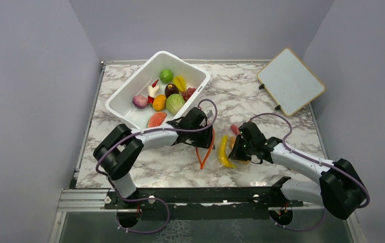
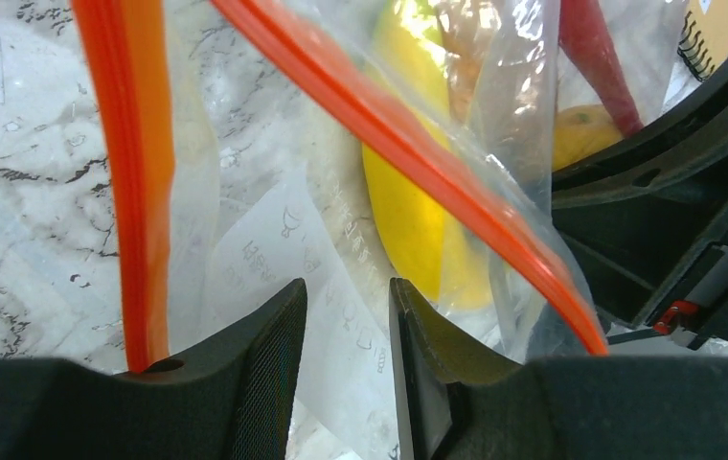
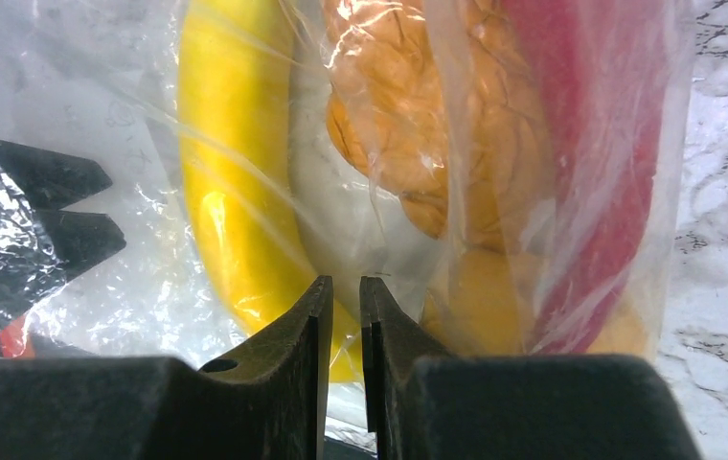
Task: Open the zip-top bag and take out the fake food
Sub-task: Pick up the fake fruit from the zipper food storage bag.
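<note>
zip-top bag (image 2: 274,240): zip parted, fake food (image 3: 231,192) inside | left hand (image 2: 346,297), its 10 o'clock: narrow, film between, grip cannot tell | right hand (image 3: 346,287), 3 o'clock: slightly open, not pinching film

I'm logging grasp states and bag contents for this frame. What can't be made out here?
- Left gripper: zip-top bag film lies in its gap, but whether it is pinched cannot be told; the top external view hides the fingertips under the wrist.
- Orange piece and red piece, right wrist view: smeared by crinkled plastic, cut by the top edge.
- Piece count in the bag: the right gripper covers part in the top external view.
</note>
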